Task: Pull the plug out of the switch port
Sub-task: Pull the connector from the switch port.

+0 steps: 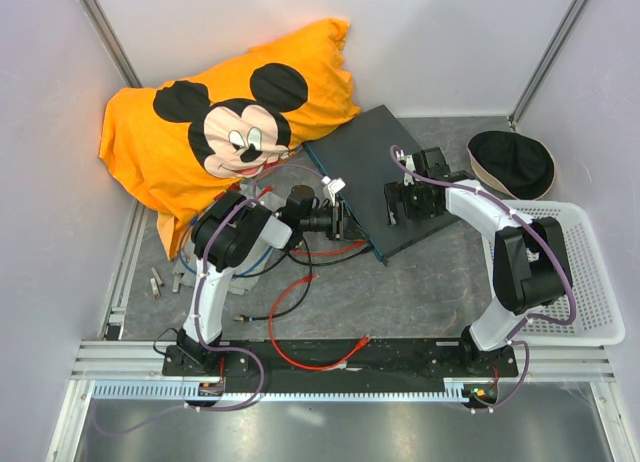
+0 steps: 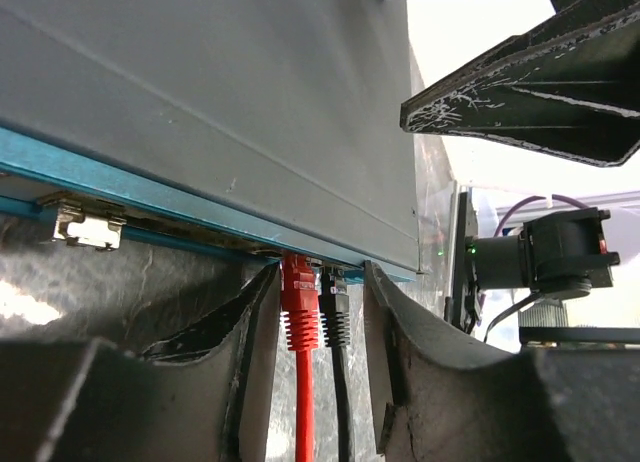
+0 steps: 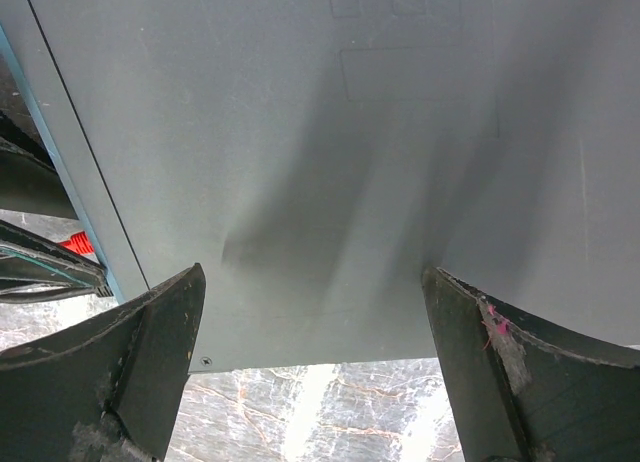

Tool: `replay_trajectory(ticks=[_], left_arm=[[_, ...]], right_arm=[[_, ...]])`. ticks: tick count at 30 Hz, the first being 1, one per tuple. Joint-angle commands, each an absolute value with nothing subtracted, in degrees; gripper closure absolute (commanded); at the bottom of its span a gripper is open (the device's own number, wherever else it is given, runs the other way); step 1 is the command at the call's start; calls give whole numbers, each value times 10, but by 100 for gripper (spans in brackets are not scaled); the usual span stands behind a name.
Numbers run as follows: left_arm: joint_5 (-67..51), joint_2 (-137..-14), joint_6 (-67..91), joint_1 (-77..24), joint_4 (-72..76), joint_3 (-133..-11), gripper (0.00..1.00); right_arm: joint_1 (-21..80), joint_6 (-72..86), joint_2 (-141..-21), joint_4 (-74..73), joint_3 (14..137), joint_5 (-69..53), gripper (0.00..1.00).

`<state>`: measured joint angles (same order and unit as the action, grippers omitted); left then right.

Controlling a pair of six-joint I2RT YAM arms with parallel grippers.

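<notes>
A pillow (image 1: pixel 220 112) sits behind the switch (image 1: pixel 370 162), which lies diagonally with its sockets toward the left arm, the red plug (image 2: pixel 298 307) and a black plug (image 2: pixel 334 312) side by side inside the unclosed left gripper (image 2: pixel 318 282), the right gripper (image 3: pixel 312 277) spread wide above.

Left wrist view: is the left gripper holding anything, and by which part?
Nothing yet: the left gripper straddles the red plug and black plug at the switch, not clamped.

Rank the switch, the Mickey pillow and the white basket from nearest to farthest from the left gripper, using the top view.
1. Switch, right at the tips of the left gripper.
2. Mickey pillow, behind it to the left.
3. White basket, at the far right side.
</notes>
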<state>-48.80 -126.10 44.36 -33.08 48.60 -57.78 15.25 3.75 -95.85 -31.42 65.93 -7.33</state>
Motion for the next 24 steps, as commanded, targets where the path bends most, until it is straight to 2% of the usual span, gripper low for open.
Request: replay_trajectory(ticks=[1, 6, 16, 24], left_arm=[[-459, -1295, 454, -349, 550, -570, 59], [-479, -1288, 431, -351, 562, -552, 59], [-406, -1245, 356, -381, 454, -556, 60], [-489, -1298, 429, -380, 583, -547, 68]], right_arm=[[151, 40, -971, -316, 667, -75, 2], [152, 39, -967, -310, 664, -76, 2], [151, 26, -966, -322, 686, -65, 2], [151, 29, -959, -319, 676, -68, 2]])
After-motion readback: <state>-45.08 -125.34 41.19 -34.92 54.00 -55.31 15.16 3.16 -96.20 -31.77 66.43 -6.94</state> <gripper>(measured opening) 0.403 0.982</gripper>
